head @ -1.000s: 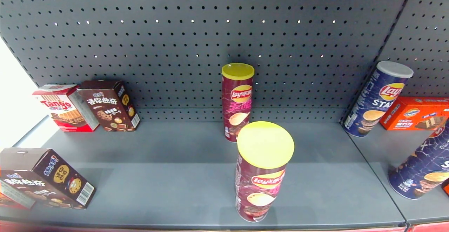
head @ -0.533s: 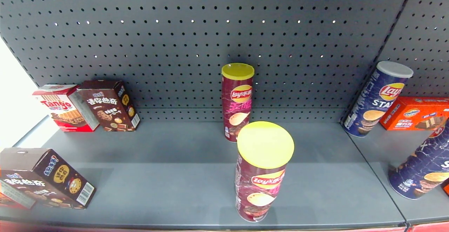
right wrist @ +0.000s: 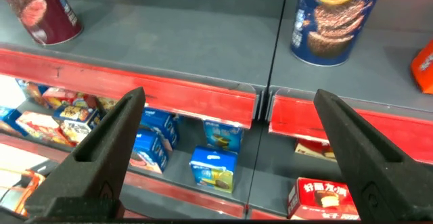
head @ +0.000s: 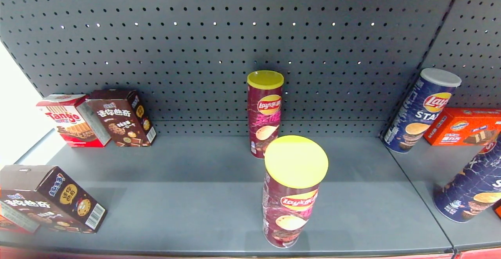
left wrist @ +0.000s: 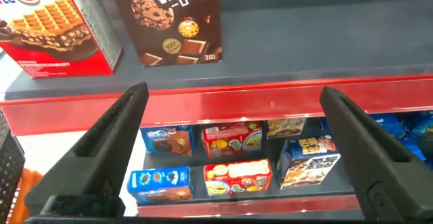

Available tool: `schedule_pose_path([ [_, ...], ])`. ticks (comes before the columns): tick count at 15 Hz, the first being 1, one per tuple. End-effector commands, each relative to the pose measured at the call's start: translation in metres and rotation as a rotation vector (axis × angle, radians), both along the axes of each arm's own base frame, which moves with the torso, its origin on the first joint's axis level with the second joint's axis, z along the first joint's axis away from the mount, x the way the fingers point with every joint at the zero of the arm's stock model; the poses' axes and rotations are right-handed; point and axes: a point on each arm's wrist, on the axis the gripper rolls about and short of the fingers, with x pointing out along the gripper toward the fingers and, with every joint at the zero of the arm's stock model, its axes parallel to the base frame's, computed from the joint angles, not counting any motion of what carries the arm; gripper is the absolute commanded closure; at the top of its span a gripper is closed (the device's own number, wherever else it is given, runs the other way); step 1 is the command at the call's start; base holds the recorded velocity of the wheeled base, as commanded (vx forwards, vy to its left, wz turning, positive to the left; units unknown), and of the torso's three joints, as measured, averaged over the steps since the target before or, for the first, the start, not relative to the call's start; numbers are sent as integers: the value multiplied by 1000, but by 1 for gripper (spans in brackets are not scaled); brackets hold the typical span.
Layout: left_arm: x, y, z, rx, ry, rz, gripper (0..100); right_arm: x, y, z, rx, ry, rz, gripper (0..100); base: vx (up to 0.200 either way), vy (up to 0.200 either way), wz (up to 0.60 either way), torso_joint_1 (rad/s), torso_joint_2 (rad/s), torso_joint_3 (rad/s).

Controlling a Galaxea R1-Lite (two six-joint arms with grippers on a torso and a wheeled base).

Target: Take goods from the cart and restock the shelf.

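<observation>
Partly off-frame: front blue can (head: 469,189).

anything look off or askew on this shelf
Nothing is spilled or toppled. The one oddity: the front-left brown cookie box looks turned at an angle to the front edge of the shelf, barcode end outward. The front maroon can and rear maroon can stand upright.

Grey pegboard (head: 156,36); orange box (head: 464,130)
</observation>
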Motion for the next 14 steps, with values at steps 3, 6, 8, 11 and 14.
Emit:
schedule_pose_path([
  [3,0,0,0,3,5,-1,0,12,7,102,-65,29,234,0,0,0,0,0,0,0],
  [6,0,0,0,3,5,-1,0,29,17,133,-81,45,382,0,0,0,0,0,0,0],
  [8,0,0,0,4,4,-2,0,41,23,139,-109,79,433,0,0,0,0,0,0,0],
  [11,0,0,0,4,6,-5,0,58,35,139,-145,139,541,0,0,0,0,0,0,0],
  [14,0,0,0,4,6,-4,0,70,49,137,-182,179,646,0,0,0,0,0,0,0],
])
